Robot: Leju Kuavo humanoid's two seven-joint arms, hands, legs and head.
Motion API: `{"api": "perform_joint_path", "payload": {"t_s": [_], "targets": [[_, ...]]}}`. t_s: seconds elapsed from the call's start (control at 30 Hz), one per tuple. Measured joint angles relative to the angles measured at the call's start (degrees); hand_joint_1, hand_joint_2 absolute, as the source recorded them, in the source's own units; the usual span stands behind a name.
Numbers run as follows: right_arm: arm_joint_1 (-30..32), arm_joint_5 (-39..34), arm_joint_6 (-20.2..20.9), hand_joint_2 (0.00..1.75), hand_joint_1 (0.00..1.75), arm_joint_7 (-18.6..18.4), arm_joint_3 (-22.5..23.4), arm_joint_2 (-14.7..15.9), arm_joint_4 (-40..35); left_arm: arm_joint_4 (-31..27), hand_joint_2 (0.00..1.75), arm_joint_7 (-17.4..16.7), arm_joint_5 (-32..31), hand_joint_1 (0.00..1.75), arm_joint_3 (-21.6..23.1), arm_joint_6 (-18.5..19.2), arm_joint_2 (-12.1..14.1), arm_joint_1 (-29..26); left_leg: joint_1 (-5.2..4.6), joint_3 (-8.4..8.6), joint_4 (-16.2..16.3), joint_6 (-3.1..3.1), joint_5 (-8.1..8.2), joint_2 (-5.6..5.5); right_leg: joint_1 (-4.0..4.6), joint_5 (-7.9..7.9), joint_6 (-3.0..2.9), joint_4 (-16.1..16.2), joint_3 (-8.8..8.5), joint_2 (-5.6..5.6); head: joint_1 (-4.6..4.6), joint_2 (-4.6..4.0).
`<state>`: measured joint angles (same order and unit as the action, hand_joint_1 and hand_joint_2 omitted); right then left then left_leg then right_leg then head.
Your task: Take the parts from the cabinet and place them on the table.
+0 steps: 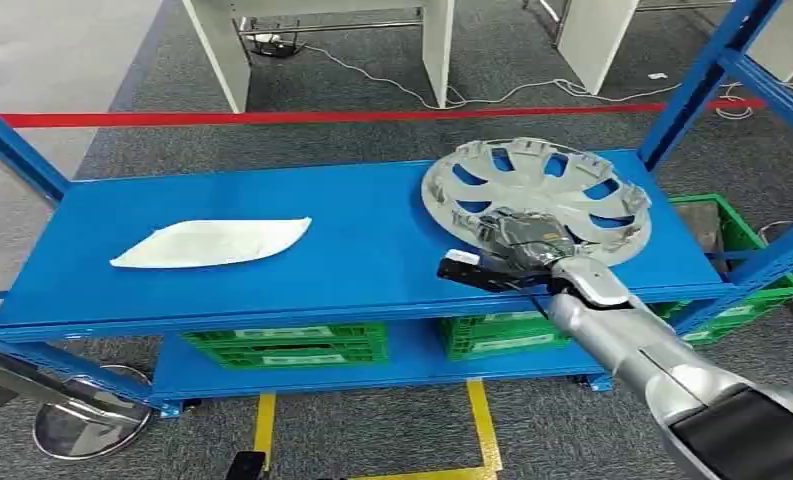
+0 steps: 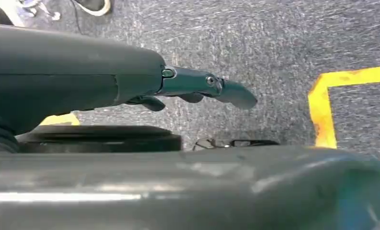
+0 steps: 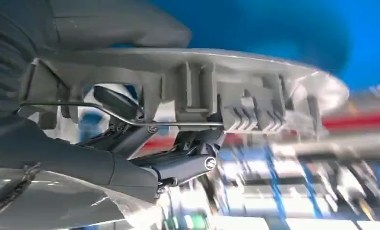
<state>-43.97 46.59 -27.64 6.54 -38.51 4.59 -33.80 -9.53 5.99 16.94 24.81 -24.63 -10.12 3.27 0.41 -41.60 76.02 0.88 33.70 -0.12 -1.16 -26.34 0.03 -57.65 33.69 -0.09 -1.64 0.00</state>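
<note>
A silver wheel cover [image 1: 538, 195] lies tilted at the right end of the blue shelf [image 1: 272, 270], its near rim lifted. My right hand [image 1: 520, 240] grips that near rim, fingers above and thumb beneath. In the right wrist view the wheel cover [image 3: 236, 91] shows edge-on with its clips and wire ring, the thumb [image 3: 116, 26] pressed underneath and dark fingers [image 3: 178, 163] over the rim. A white flat part [image 1: 212, 243] lies on the shelf's left half. My left hand [image 2: 197, 88] hangs over the grey floor, fingers stretched out and holding nothing.
Green crates [image 1: 292, 345] stand on the lower shelf, another [image 1: 742, 250] at the right. Blue uprights [image 1: 697, 85] frame the rack. Red tape [image 1: 322, 117] and white table legs [image 1: 437, 50] lie beyond; yellow tape [image 1: 482, 420] marks the floor in front. A round metal base [image 1: 82, 420] stands lower left.
</note>
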Motion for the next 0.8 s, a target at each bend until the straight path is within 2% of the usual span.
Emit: {"api": "perform_joint_path", "payload": {"t_s": [0.03,0.07,0.13,0.17,0.2,0.27,0.3,0.33,0.37,0.43,0.47,0.5,0.53,0.57,0.63,0.67,0.7,0.8], "targets": [[1.4,1.73,-2.06,1.75,1.75,0.0,0.28,0.0,-2.4,0.0,0.0,-0.04,-0.19,0.0,0.04,-0.22,0.04,0.02,0.0,0.65,-1.48,-0.08,-1.68,0.0,0.0,-0.07,0.02,-0.02,-0.11,0.12,0.0,0.0],[2.67,3.08,-3.51,1.75,1.75,-0.02,0.53,0.0,-4.52,0.0,0.0,-0.09,-0.31,0.0,0.07,-0.42,0.09,0.05,0.0,2.13,-5.15,-0.22,-4.22,0.0,0.0,-0.14,0.05,-0.05,-0.19,0.27,0.02,0.0],[5.0,6.62,-6.38,1.75,1.75,-0.18,1.2,0.0,-8.98,0.0,0.0,-0.39,-0.83,0.0,0.15,-0.61,0.22,0.05,-0.04,6.24,-15.17,-0.8,-9.47,0.0,0.0,-0.43,0.33,-0.08,-0.53,0.42,-0.02,0.0],[6.29,9.07,-8.81,1.75,1.75,-0.2,1.86,0.0,-11.06,0.0,0.0,-0.59,-1.09,0.0,0.26,-0.63,0.28,0.06,-0.31,6.91,-16.27,-1.1,-8.76,-0.03,0.41,-0.52,0.6,-0.17,-0.21,0.4,0.04,0.0],[7.54,11.8,-10.19,1.75,1.75,-0.2,2.66,0.02,-13.39,0.0,0.0,-0.78,-1.4,0.0,0.46,-0.74,0.33,0.1,-0.3,7.14,-17.45,-1.34,-8.39,-0.03,0.43,-0.46,0.77,-0.32,0.1,0.45,0.07,0.0],[11.22,17.07,-10.99,1.75,1.75,0.11,4.73,0.02,-18.6,0.0,0.0,-1.25,-1.9,0.0,0.88,-0.96,0.52,-0.06,-0.38,6.82,-17.32,-1.71,-8.08,-0.16,0.41,-0.37,1.21,-0.02,0.17,0.2,0.15,0.0],[12.89,19.59,-11.12,1.75,1.75,0.33,6.09,0.0,-21.55,0.0,0.0,-1.42,-2.01,0.0,1.16,-1.05,0.59,-0.11,-0.19,6.99,-17.83,-2.11,-8.28,-0.19,0.45,-0.49,1.58,0.03,0.02,0.16,0.06,0.0],[14.24,20.97,-11.16,1.75,1.75,0.65,7.05,-0.02,-23.62,0.0,0.0,-1.49,-2.05,0.0,1.35,-1.2,0.61,-0.07,0.14,7.36,-18.19,-2.41,-8.47,-0.18,0.27,-1.29,1.8,-0.48,0.63,0.19,0.11,0.0],[15.28,22.25,-11.2,1.75,1.75,1.25,8.0,-0.02,-25.55,0.0,0.0,-1.49,-2.18,0.0,1.46,-1.44,0.7,0.01,0.14,7.41,-18.23,-2.76,-8.43,-0.2,0.35,-2.91,1.94,-2.87,1.69,0.16,0.31,0.0],[17.2,23.73,-11.27,1.75,1.75,1.57,9.9,-0.15,-28.26,0.0,0.0,-1.64,-2.34,0.0,1.57,-1.55,0.81,0.09,0.1,7.38,-18.19,-3.0,-8.37,-0.19,0.3,-6.95,2.19,-12.09,6.12,0.15,0.39,0.0],[18.07,23.99,-11.33,1.75,1.75,1.84,10.69,-0.17,-29.33,0.0,0.0,-1.66,-2.34,0.0,1.66,-1.57,0.92,0.07,0.07,7.37,-18.18,-3.07,-8.33,-0.19,0.31,-8.24,2.32,-16.18,8.22,0.14,0.44,0.0],[18.93,24.43,-11.33,1.75,1.75,2.36,11.21,-0.17,-30.22,0.0,0.0,-1.75,-2.34,0.0,1.79,-1.57,1.05,0.04,0.07,7.42,-18.15,-3.11,-8.3,-0.21,0.31,-8.31,2.4,-18.32,9.44,0.14,0.46,0.0],[19.67,24.93,-11.33,1.75,1.75,2.75,11.63,-0.2,-31.29,0.0,0.0,-1.77,-2.34,0.0,1.88,-1.57,1.14,0.02,0.07,7.5,-18.14,-3.12,-8.27,-0.29,0.29,-7.03,2.36,-17.35,9.14,0.13,0.46,0.0],[20.35,25.64,-11.33,1.75,1.75,3.59,12.18,-0.33,-32.15,0.0,0.0,-1.75,-2.36,0.0,1.92,-1.6,1.18,0.03,0.07,7.6,-18.1,-3.11,-8.24,-0.46,0.28,-4.66,2.21,-13.94,7.61,0.13,0.5,0.0],[22.04,28.43,-11.33,1.75,1.75,6.41,14.67,-1.03,-35.6,0.0,0.0,-1.03,-2.69,0.0,2.05,-2.01,1.25,0.03,0.08,7.86,-17.86,-2.7,-7.92,-0.67,0.27,0.42,1.83,-3.3,2.36,0.04,0.48,0.0],[22.92,29.39,-11.33,1.75,1.75,7.79,15.96,-1.55,-37.42,0.0,0.0,-0.52,-3.02,0.0,2.19,-2.36,1.31,0.03,-0.15,7.7,-17.76,-2.32,-7.74,-0.68,0.44,-0.72,1.75,-1.37,0.99,-0.01,0.44,0.0],[24.02,30.14,-11.33,1.75,1.75,9.25,17.08,-2.43,-39.12,0.0,0.0,-0.13,-3.19,0.0,2.43,-2.71,1.42,0.09,-0.36,7.38,-17.21,-2.07,-7.62,-0.67,0.48,-0.52,1.45,-0.57,0.65,0.23,0.48,0.0],[27.72,31.99,-11.36,1.75,1.75,13.62,20.66,-4.72,-44.94,0.0,0.0,0.7,-3.3,0.0,2.91,-3.28,1.75,-0.01,-0.26,7.48,-17.48,-1.4,-7.69,-0.66,0.61,-0.61,0.78,-0.95,0.85,0.3,0.44,0.0]]}}
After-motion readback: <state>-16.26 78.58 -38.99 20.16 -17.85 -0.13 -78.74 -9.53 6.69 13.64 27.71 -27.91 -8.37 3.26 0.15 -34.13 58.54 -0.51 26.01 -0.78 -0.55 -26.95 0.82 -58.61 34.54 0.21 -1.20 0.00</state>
